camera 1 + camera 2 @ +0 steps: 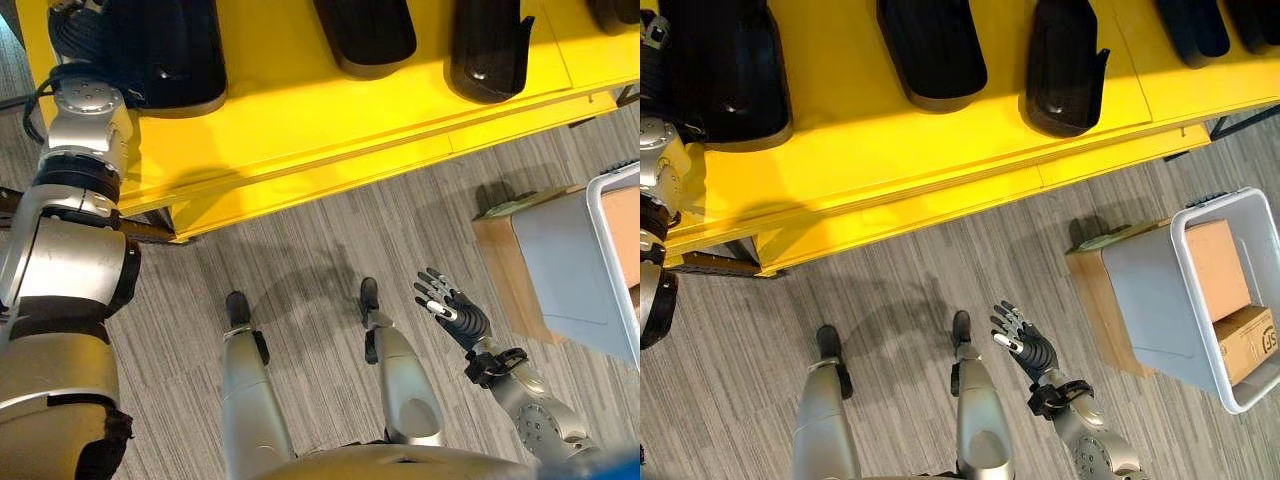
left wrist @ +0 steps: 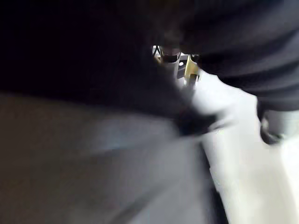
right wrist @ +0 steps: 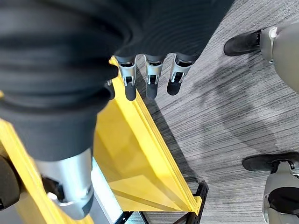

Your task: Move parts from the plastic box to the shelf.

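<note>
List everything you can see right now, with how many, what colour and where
shelf: one, yellow, across the top of the head views, robot standing in front of it.
black parts: at least five in view, black, lying in a row on the shelf top; some cut off by the picture edge.
plastic box: one, pale grey-white, on the floor to the robot's right.
cardboard boxes: two, brown, inside the plastic box.
wooden block: one, brown, against the plastic box on the side nearer the robot.
floor: grey striped carpet.
left hand: at the leftmost black part on the shelf; fingers hidden.
right hand: high over the floor, fingers straight, holding nothing.
</note>
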